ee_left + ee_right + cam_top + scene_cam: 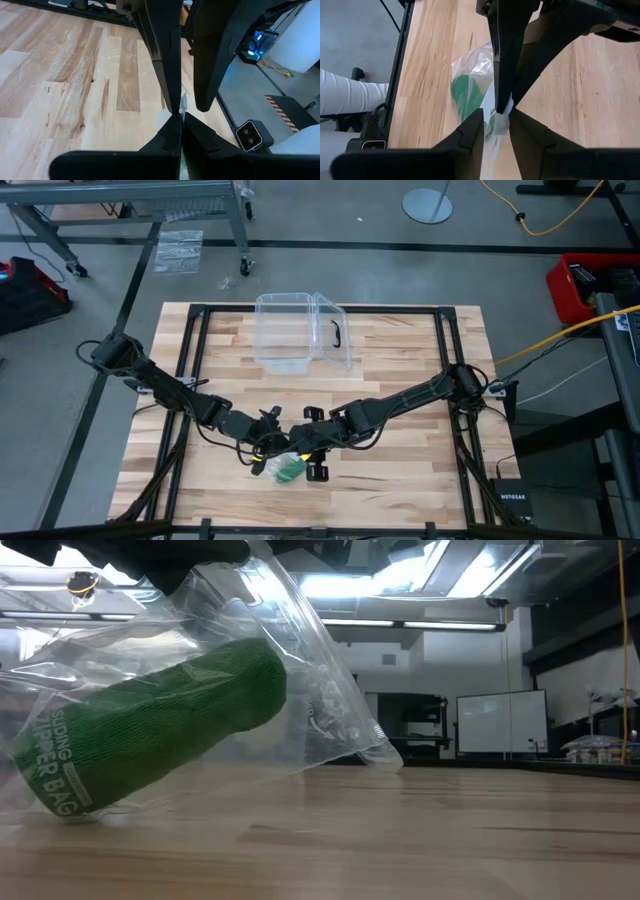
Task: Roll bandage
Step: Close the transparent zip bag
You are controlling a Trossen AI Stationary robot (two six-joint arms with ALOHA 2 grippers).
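Where left gripper pinches bag [283,467]: bandage [150,720] inside, nr table [420,470] front edge.

"SLIDING ZIPPER BAG" on the clear bag [60,765]; "NETGEAR" on the black box [511,500]

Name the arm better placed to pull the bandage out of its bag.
Probably the right. The left end effector pinches the clear zipper bag holding the rolled green bandage. The right one, still part open, is freer to reach inside.
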